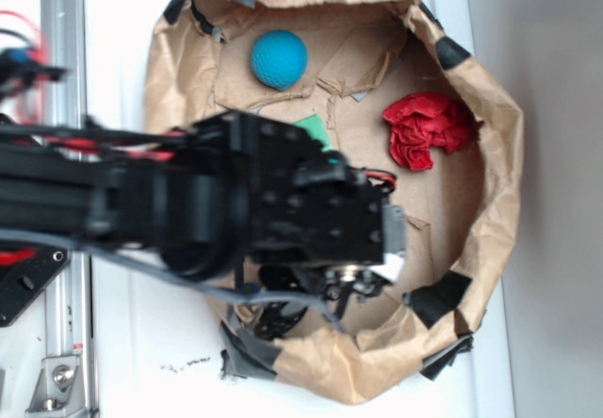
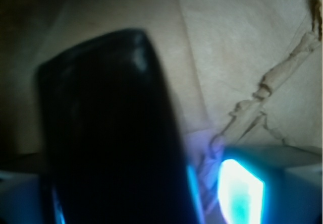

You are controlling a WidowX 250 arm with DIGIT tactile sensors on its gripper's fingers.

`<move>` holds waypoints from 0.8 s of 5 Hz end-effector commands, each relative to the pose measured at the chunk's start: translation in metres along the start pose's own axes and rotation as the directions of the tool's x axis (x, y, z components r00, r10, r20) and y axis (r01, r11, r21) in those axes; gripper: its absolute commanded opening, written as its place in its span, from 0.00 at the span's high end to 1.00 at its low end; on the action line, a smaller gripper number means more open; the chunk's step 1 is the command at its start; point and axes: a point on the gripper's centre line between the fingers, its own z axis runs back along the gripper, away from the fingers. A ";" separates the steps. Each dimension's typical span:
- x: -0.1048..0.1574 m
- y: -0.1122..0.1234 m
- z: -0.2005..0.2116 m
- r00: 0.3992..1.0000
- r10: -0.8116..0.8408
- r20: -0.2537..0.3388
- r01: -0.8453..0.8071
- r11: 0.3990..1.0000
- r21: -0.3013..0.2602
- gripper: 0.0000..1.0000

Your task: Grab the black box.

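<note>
From where I sit, the biggest thing on the white table (image 1: 528, 23) is a brown paper nest (image 1: 495, 154), its crumpled walls rolled up and patched with black tape, which I take to be there to keep loose items from rolling off. Over its lower left half lies my black arm (image 1: 188, 201), reaching in from the left and hiding most of the floor beneath it. The gripper (image 1: 363, 286) points down at the near part of the nest.

In the wrist view, the black box (image 2: 111, 133) fills the left and centre, glossy, rounded at its top edge, very close to the lens and tilted. A glowing blue-white fingertip (image 2: 239, 188) shows just to its right, with a sliver of blue light along the box's edge. I judge the box sits between the fingers, but I cannot tell whether they are pressing on it or merely standing beside it.

Well apart from the work lie a blue ball (image 1: 279, 58), a crumpled red cloth (image 1: 426, 129), and a green block (image 1: 314, 128) peeking out above the arm.
</note>
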 end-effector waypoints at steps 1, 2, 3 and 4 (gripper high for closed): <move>0.017 0.026 0.039 0.988 0.067 0.142 -0.069 0.998 0.005 1.00; -0.008 0.046 0.080 0.962 0.166 0.215 -0.173 0.985 0.017 1.00; -0.031 0.046 0.116 0.932 0.223 0.284 -0.239 0.971 0.023 1.00; -0.025 0.024 0.141 0.915 0.349 0.201 -0.375 0.920 0.114 1.00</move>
